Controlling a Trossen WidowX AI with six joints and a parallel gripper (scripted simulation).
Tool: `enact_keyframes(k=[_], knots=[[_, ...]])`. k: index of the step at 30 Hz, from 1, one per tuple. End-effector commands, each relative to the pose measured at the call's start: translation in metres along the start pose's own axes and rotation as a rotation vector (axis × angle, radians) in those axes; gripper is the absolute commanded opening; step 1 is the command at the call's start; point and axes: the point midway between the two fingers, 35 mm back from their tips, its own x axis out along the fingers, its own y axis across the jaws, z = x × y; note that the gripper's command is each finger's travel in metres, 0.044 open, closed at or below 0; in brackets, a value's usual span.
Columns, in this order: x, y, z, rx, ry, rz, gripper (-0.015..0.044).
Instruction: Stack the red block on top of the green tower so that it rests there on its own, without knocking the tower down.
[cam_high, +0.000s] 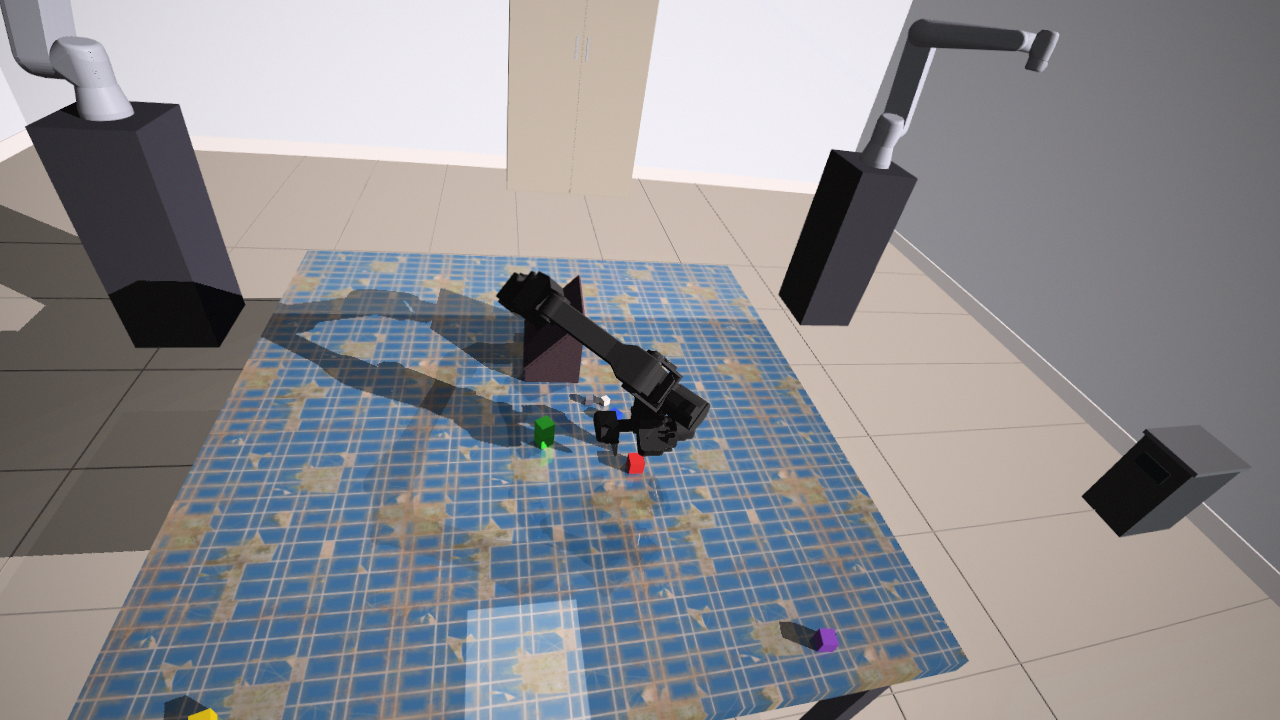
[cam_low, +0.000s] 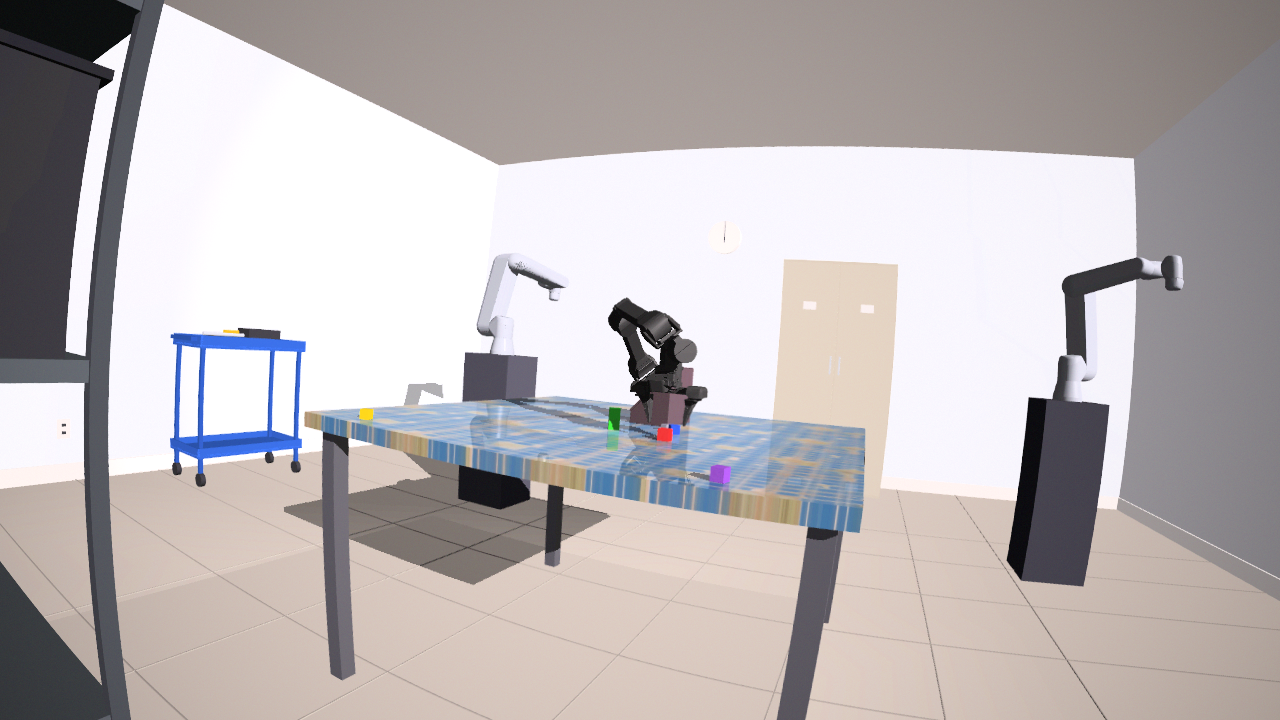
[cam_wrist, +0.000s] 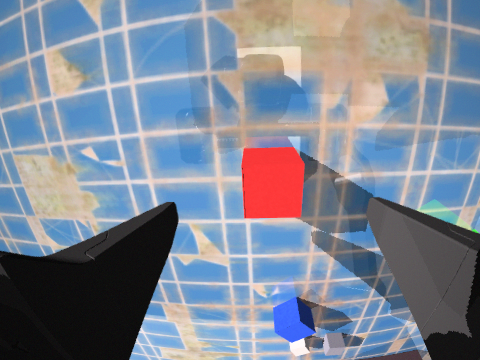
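Both fingers spread, claw (cam_wrist: 270, 234) empty | red block (cam_wrist: 272, 182) lay just ahead, off-centre | I judged: centre it, then descend.

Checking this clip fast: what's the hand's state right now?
Hand: open, holding nothing, poised above the red block on the table.

We see bright, even light; the glossy table (cam_high: 358, 537) mirrors a pale glare patch well in front of the gripper (cam_wrist: 267, 254), long shadows trail behind it, and the wrist view bulges at its edges.
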Motion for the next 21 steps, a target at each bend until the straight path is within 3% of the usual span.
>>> enact_keyframes(k=[1,21], knots=[[0.001,0.000,0.001,-0.004,-0.013,-0.001,0.0440],[0.033,0.000,0.002,-0.004,-0.013,-0.003,0.0440]])
